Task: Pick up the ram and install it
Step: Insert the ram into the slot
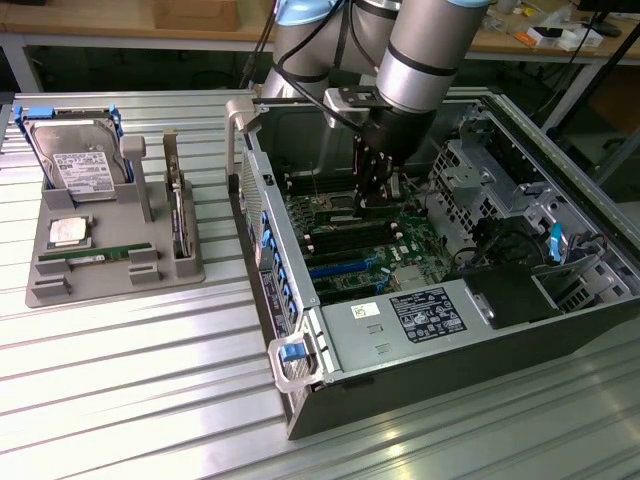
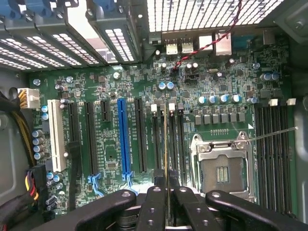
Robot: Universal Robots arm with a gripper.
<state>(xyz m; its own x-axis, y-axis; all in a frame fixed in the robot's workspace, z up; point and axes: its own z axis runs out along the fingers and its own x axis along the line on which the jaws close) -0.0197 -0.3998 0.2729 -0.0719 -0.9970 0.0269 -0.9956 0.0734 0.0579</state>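
Black linkage jaws sit nearest the wrist camera, clamped together on the ram [image 2: 166, 144], a thin green circuit-board stick seen edge-on and standing upright between them.

- Ram location: held inside the open dark-grey computer case [image 1: 420, 390], hanging over the bank of long black memory slots [image 2: 155, 139] on the green motherboard [image 2: 120, 82]. The slots run between the long blue expansion slot [image 2: 122, 139] and the open silver processor socket [image 2: 221, 168]. I can't tell which slot it lines up with, or whether its lower edge touches one yet.
- Exterior view: the grey robot arm [image 1: 420, 60] reaches down into the far half of the case. At that view's left a grey moulded tray [image 1: 110, 280] rests on the ribbed metal surface [image 1: 120, 400], well apart from the case, with another green stick [image 1: 95, 257] lying flat in it.

Risks as I judge them:
- Stick slightly off the slot line or tilted: the edge lands on the slot wall, and pressing down jams or flexes the board.
- End latches not open, or notch reversed: it won't seat.
- Narrow grip on a thin edge: the stick can slip or pivot under insertion load.
- Sideways drift toward the socket: exposed contacts sit just beside the slots.
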